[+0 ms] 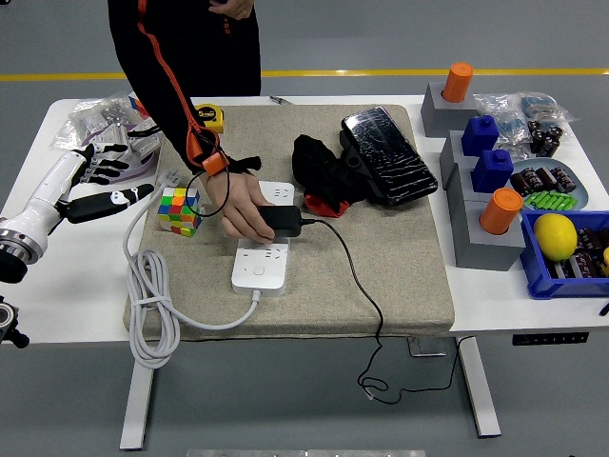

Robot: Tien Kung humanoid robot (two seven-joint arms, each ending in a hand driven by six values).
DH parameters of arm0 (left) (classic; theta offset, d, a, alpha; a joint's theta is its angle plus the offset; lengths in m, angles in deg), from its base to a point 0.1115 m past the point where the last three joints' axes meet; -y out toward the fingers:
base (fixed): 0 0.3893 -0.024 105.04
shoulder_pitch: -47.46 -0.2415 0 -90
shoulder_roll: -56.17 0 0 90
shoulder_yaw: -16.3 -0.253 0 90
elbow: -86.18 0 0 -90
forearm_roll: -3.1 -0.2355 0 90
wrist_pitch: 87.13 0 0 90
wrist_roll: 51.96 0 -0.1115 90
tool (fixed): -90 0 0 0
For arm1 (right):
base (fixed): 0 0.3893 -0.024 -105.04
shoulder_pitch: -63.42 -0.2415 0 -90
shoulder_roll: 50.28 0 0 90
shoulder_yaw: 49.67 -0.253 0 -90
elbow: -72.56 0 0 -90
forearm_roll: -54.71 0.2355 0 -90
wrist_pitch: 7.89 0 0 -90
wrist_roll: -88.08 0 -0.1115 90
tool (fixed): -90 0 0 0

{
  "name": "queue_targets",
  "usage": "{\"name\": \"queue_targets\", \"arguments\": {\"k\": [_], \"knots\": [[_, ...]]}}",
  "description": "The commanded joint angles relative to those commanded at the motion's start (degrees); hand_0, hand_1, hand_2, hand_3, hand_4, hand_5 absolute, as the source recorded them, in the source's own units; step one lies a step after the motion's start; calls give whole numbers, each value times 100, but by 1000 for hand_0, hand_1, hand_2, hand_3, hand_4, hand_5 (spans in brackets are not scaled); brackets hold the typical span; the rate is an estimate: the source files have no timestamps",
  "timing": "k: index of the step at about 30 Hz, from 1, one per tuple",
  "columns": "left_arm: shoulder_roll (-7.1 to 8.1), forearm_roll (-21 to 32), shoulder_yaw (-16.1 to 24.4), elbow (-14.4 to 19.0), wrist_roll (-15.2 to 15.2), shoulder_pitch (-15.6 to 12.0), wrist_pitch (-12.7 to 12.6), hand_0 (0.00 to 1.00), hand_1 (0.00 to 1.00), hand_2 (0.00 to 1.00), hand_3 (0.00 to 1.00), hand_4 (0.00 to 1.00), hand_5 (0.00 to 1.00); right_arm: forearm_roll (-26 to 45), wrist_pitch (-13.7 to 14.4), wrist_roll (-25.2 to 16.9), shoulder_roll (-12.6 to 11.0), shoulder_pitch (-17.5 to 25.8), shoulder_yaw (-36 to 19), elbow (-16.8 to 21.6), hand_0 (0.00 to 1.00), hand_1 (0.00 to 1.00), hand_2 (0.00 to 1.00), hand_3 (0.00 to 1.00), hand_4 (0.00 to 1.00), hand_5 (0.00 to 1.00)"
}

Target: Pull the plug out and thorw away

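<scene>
A white power strip point(261, 263) lies on the beige mat point(314, 295). A person at the far side reaches in with one hand point(240, 207) and holds a black plug adapter point(283, 222) down on the middle of the strip; its black cord point(354, 281) trails right and off the table's front edge. My left hand point(95, 169) is held above the table's left edge, fingers spread and holding nothing, well left of the strip. My right hand is out of view.
A Rubik's cube point(179, 208) sits left of the strip, with the strip's white cable point(147, 290) coiled below it. A yellow tape measure point(208, 115), black cloth point(322, 167) and black pouch point(387, 156) lie at the back. Grey blocks with pegs point(481, 162) and a blue bin point(566, 252) stand right.
</scene>
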Motion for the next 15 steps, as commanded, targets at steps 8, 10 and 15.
{"name": "queue_targets", "arguments": {"k": [8,10,15], "knots": [[-15,-5,11,1,-1,-7,1,650,708,722,811,956,448,-13,-4,-4,10,15,-50,-1,659,699,707,702,998,514],[-19,-7,14,3,-2,-10,2,650,709,722,811,956,444,-22,-6,-5,14,20,-62,-3,659,699,707,702,998,513],[-7,-1,-18,25,-9,-5,0,650,709,722,811,956,444,-26,-5,-8,16,26,-72,-1,659,699,707,702,998,513]]}}
